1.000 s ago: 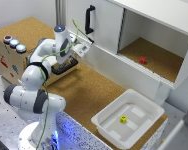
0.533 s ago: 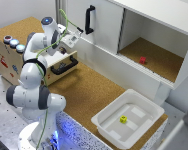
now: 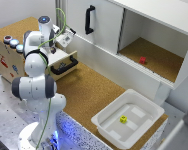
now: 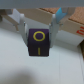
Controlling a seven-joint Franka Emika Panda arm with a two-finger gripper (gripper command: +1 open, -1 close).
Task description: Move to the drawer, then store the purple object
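Wrist view: purple object point(image 4: 38, 43), a dark purple block with a yellow ring and a yellow line on its face, sits squarely between the two fingers point(image 4: 21, 27) of the hand point(image 4: 38, 31). Fingers flank it on both sides and press its upper part; hand is holding the block. Under and around the block is a pale, plain surface; cork-coloured surface shows behind the fingers.

Exterior view: arm reaches over the wooden box point(image 3: 9, 55) at roughly 10 o'clock in the frame. Hand point(image 3: 50, 49) hangs over the open drawer point(image 3: 63, 61), which is pulled out toward 4 o'clock, black bar handle point(image 3: 64, 66) at its front. Block itself is too small and hidden by the arm here; cannot tell whether it touches the drawer floor. Coloured buttons point(image 3: 13, 43) sit on the box top at 9 o'clock of the hand.

White cabinet door point(image 3: 96, 25) with a vertical black handle stands at 12–1 o'clock. Red item point(image 3: 142, 60) lies in the open cabinet bay at 2 o'clock. White tub point(image 3: 129, 120) on the bench point(image 3: 86, 92) at 5 o'clock holds a yellow item point(image 3: 123, 119), well apart from the hand.
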